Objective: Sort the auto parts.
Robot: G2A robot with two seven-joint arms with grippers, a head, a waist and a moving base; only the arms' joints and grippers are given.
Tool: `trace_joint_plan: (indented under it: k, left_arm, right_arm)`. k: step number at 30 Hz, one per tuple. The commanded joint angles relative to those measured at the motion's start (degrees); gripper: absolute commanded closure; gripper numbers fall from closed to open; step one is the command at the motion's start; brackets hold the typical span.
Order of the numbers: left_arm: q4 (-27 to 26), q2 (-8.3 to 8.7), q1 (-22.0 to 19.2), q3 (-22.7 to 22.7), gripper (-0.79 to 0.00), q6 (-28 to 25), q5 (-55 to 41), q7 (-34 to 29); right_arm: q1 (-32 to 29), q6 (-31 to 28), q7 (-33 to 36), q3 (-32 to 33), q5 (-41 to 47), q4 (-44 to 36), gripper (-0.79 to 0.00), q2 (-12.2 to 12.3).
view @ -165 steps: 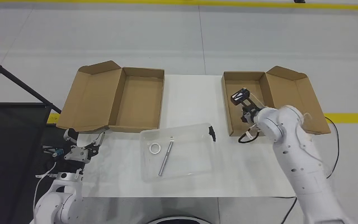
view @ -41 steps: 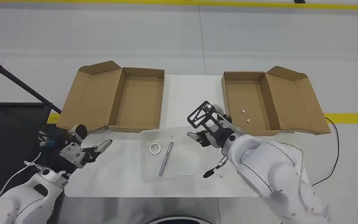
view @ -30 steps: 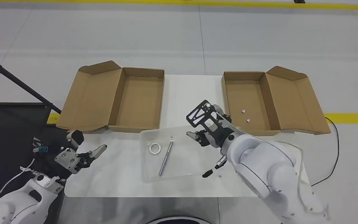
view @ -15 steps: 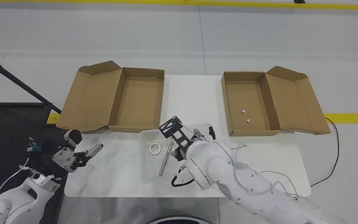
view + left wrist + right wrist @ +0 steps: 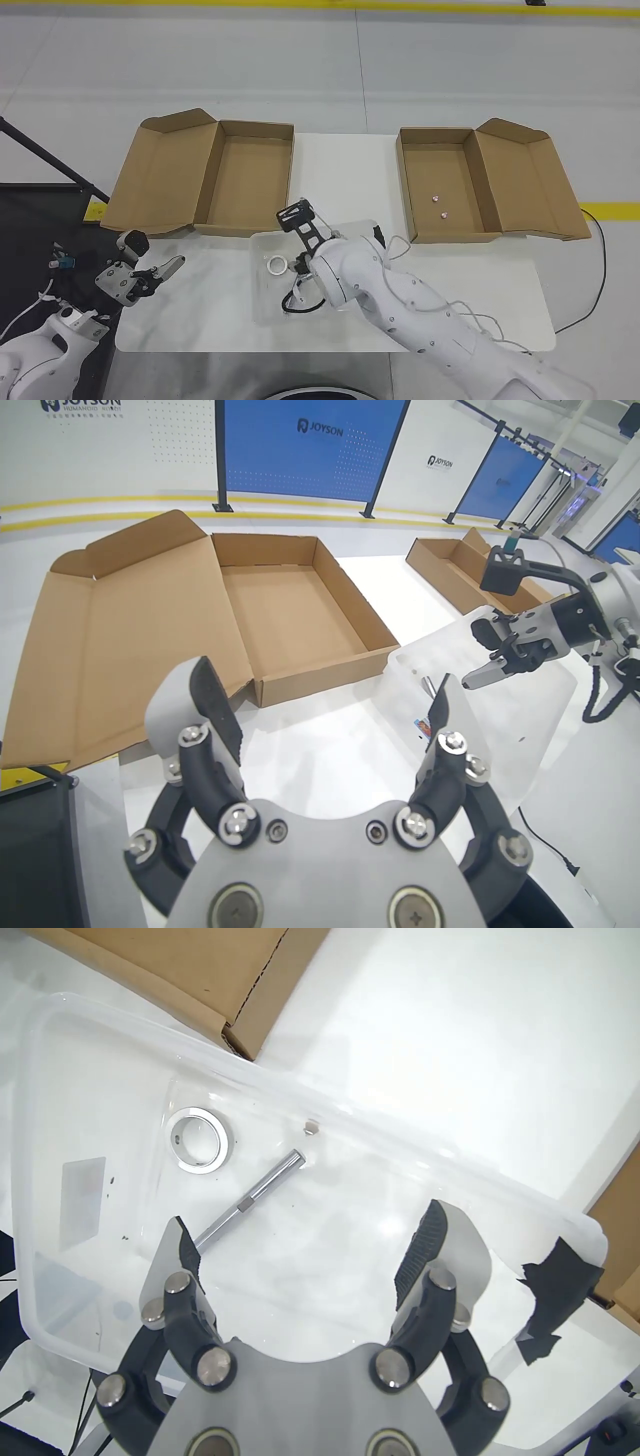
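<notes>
Clear plastic tray (image 5: 350,1120) sits under the right gripper (image 5: 307,1223), whose jaws are spread wide and hold nothing. Steel rod (image 5: 250,1200) lies flat in the tray just ahead of the jaws and off to one side, its thin end running behind one fingertip (image 5: 186,1248); cannot tell if they touch. Metal ring (image 5: 199,1140) lies flat farther out beyond the rod, close to it but apart. A tiny metal bit (image 5: 311,1127) is past the jaw opening by the tray rim. Black tape (image 5: 555,1273) sticks to the tray corner beside the other finger. The left gripper (image 5: 325,685) is also wide open and empty, over the white table (image 5: 340,170) edge, well away from the tray; the empty left cardboard box (image 5: 295,600) lies ahead of its jaws. The right cardboard box (image 5: 440,190) is far from both grippers and has two small parts (image 5: 438,198) on its floor.
</notes>
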Motion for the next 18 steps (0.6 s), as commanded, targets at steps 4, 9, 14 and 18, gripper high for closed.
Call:
trace_joint_plan:
  k: [4, 9, 14, 18]
  left_arm:
    - [0.0, 0.00, 0.0, 0.0, -0.785, 0.0, 0.0, 0.0]
    - [0.0, 0.00, 0.0, 0.0, -0.785, 0.0, 0.0, 0.0]
    - [0.0, 0.00, 0.0, 0.0, -0.785, 0.0, 0.0, 0.0]
    - [0.0, 0.00, 0.0, 0.0, -0.785, 0.0, 0.0, 0.0]
  right_arm:
    - [-0.8, 0.0, -1.1, -1.3, -0.4, 1.3, -0.785, -0.9]
    - [0.6, 2.2, -2.2, -1.7, 1.6, 8.1, -0.785, -3.8]
    - [1.6, 2.4, -2.4, -0.7, 3.6, 15.3, -0.723, -6.9]
    - [2.0, 2.2, -2.2, -0.7, 2.6, 19.1, -0.683, -9.3]
